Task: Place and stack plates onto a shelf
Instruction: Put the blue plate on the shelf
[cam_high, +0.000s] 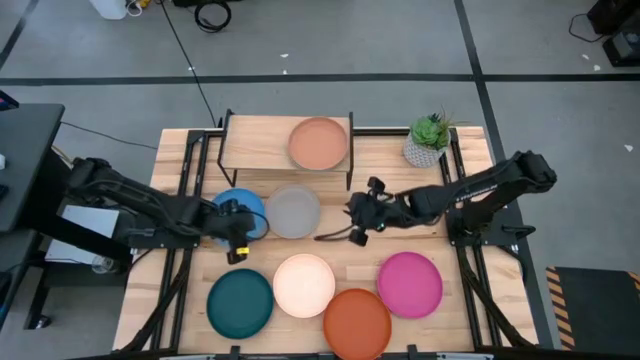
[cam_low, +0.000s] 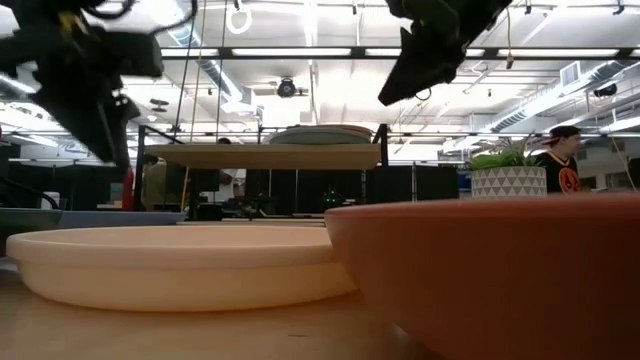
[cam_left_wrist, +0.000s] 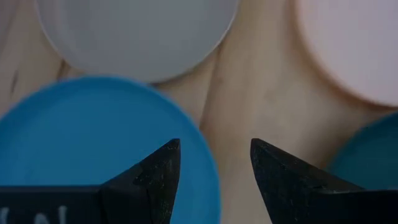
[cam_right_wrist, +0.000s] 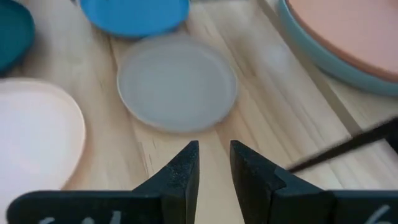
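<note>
Both grippers are empty above the table's middle. Left gripper (cam_high: 237, 228) hangs over the near rim of the blue plate (cam_high: 240, 213), its fingers (cam_left_wrist: 155, 171) parted by a moderate gap, one over the plate's edge and the other over bare wood. Right gripper (cam_high: 362, 222), at 3 o'clock of the grey plate (cam_high: 294, 212), has its fingers nearly closed and touches nothing.

Nearest, at 6 o'clock, lies the orange plate (cam_high: 357, 321), with the dark teal plate (cam_high: 240, 303), cream-white plate (cam_high: 304, 284) and magenta plate (cam_high: 409, 283) just behind. Farther, at 12 o'clock, the shelf (cam_high: 255, 146) carries the peach plate (cam_high: 318, 143) on a light blue plate (cam_right_wrist: 311, 53).

These plates look stiff, light and smooth, likely slippery. Flat on wood, each probably must be pinched at its raised rim.
</note>
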